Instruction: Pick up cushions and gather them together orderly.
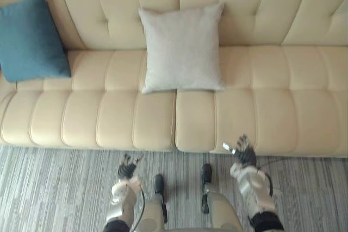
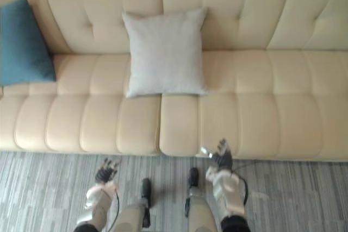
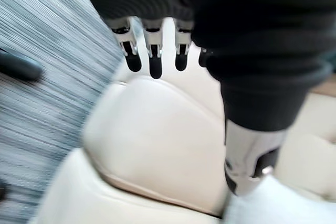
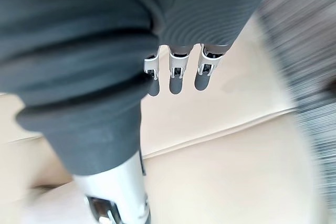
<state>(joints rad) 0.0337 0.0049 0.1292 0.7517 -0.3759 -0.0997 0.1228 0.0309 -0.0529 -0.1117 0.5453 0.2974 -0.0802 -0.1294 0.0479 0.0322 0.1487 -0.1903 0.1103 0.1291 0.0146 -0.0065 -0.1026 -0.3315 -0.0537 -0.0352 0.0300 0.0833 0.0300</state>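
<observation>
Blue cushion (image 1: pixel 30 36) is leaning in the sofa's (image 1: pixel 261 118) left corner, well ahead of the left hand (image 1: pixel 126 169) and off to its left.

Left hand is hovering over the striped grey carpet (image 1: pixel 54 188), just short of the seat's front edge. Its fingers are reaching straight out with the thumb apart, holding nothing.

Light grey cushion (image 1: pixel 182 47) is standing upright against the backrest, ahead of both hands and between them, well apart from each.

Right hand (image 1: pixel 244 157) is hanging at the seat's front edge, fingers extended and spread from the thumb, empty.
</observation>
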